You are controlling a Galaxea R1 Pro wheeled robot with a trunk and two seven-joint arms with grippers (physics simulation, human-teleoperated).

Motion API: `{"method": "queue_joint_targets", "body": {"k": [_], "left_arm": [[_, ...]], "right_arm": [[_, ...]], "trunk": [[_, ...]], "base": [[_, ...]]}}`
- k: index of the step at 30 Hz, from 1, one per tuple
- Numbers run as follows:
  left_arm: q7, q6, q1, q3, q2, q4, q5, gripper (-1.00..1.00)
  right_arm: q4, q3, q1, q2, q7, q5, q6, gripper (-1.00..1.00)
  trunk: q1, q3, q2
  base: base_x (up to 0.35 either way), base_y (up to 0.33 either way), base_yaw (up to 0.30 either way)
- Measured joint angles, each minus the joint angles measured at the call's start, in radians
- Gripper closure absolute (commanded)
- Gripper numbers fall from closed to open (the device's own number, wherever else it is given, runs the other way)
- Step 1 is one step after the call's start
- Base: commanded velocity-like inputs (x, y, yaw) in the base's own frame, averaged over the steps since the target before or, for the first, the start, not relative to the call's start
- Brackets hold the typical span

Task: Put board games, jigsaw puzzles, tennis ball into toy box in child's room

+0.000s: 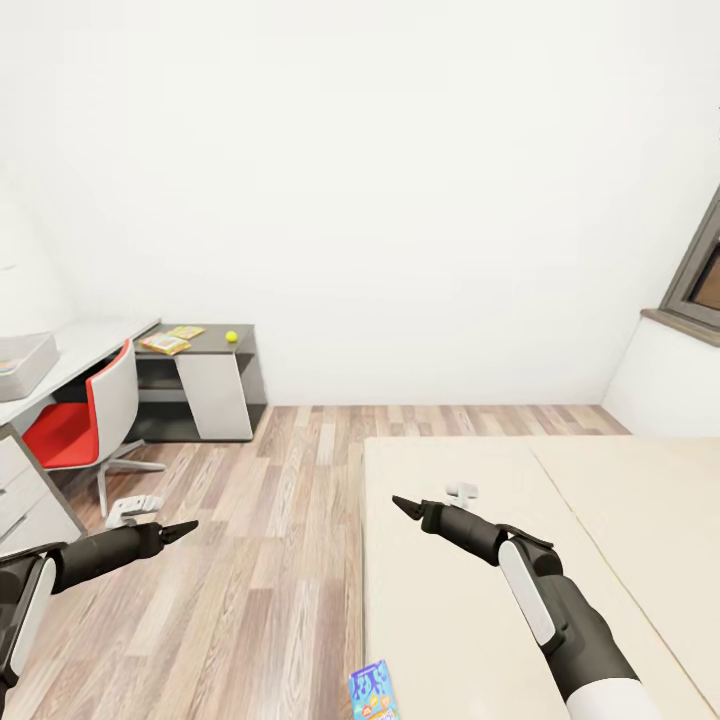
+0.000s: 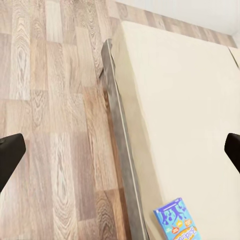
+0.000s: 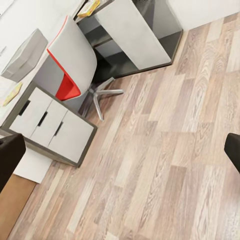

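Both the left gripper [image 1: 190, 524] and the right gripper [image 1: 398, 503] hang empty, and in each wrist view the fingertips stand wide apart. The small blue board game [image 1: 373, 692] lies flat on the bed [image 1: 600, 500], close to the bed's near floor-side edge, while the jigsaw puzzles [image 1: 166, 343] and the tennis ball [image 1: 231, 336] rest on the table [image 1: 215, 345], well apart from the bed. Judged from this layout, take the blue box first: bring the base closer to the bed's edge, lower the open jaws across the box's short sides, and close only once both fingertips bracket it.
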Motion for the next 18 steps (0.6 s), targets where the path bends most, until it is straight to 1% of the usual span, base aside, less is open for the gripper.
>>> {"method": "queue_joint_targets", "body": {"k": [18], "left_arm": [[0.0,0.0,0.0,-0.002,-0.001,0.0,0.0,-1.0]], "right_arm": [[0.0,0.0,0.0,-0.002,0.0,-0.001,0.0,-1.0]], "trunk": [[0.0,0.03,0.0]], "base": [[0.0,0.0,0.0]]}}
